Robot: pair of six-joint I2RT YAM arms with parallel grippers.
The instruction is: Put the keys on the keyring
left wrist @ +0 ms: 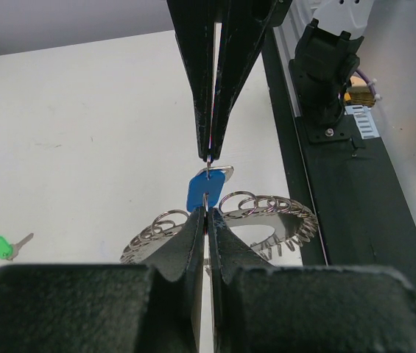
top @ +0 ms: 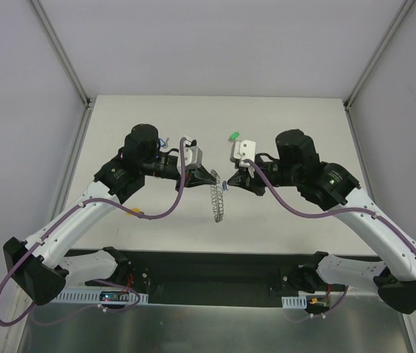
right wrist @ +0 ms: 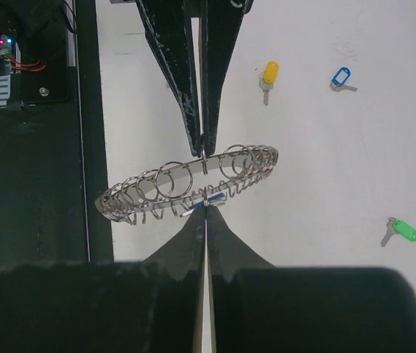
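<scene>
1. Top external view: the two arms meet over the middle of the desk [top: 281, 118], with their fingertips almost touching.
2. The left gripper [left wrist: 206, 215] is clenched on the keyring [top: 217, 203], pinching one of the small wire loops on its rim. The ring hangs edge-on below the fingertips, on their near side.
3. The right gripper [left wrist: 209, 154] is clenched too. A thin silver end of the blue key [left wrist: 206, 188] sticks out between its tips.
4. Left wrist view: the blue head sits between the two sets of fingertips and just above the ring's loops. Whether the key is threaded through a loop cannot be told.
5. Right wrist view: the ring spreads out wide and nearly flat between the two grippers. Only a sliver of blue shows at the right gripper's tips.
6. The green key [right wrist: 401, 232] lies flat on the desk, far of the right gripper.
7. The yellow key [right wrist: 269, 73] and the pale blue key [right wrist: 340, 78] lie near each other on the left side of the desk, well apart from the ring.
</scene>
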